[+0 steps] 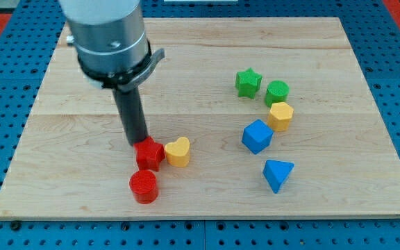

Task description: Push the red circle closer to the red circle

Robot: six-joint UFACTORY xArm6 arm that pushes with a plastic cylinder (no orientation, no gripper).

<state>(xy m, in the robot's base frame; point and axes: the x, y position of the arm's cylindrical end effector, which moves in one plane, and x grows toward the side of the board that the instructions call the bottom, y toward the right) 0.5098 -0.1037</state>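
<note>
A red circle block (144,186) lies near the view's bottom edge of the wooden board, left of centre. A red star block (149,153) sits just above it, nearly touching it. A yellow heart block (178,152) rests against the star's right side. My tip (138,143) stands at the red star's upper left edge, touching it or very nearly. The tip is above the red circle, with the star between them. Only one red circle shows.
On the view's right are a green star (248,82), a green circle (277,91), a yellow hexagon (280,115), a blue cube (257,135) and a blue triangle (277,173). The wooden board (75,125) lies on a blue perforated table.
</note>
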